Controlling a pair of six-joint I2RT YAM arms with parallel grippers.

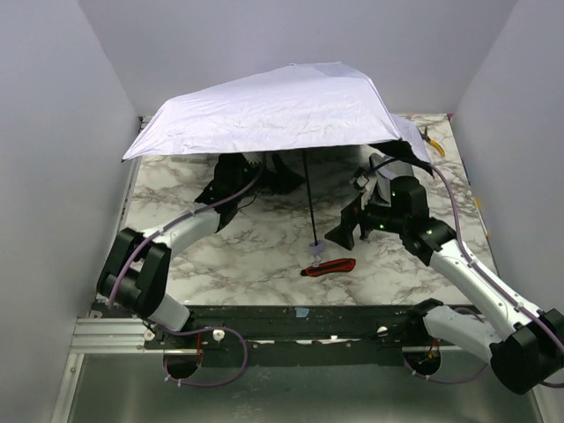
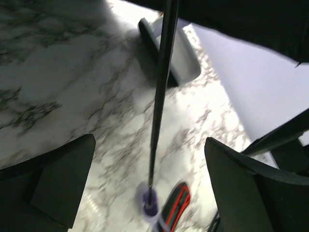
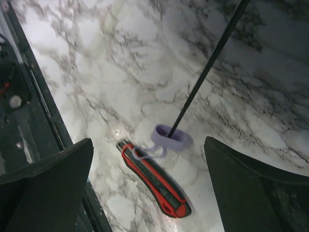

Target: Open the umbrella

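The umbrella stands open, its pale lilac-white canopy tilted over the back of the marble table. Its thin black shaft slants down to the small pale handle, which rests on the table. My left gripper is under the canopy, partly hidden, left of the shaft. In the left wrist view that gripper is open, with the shaft running between the wide jaws and touching neither. My right gripper is open to the right of the shaft; in its own view the gripper hangs above the handle.
A red-and-black utility knife lies by the handle, with the handle's strap across it. A grey oval pouch lies on the table behind the shaft. A small yellow item sits at the back right. Grey walls enclose the table.
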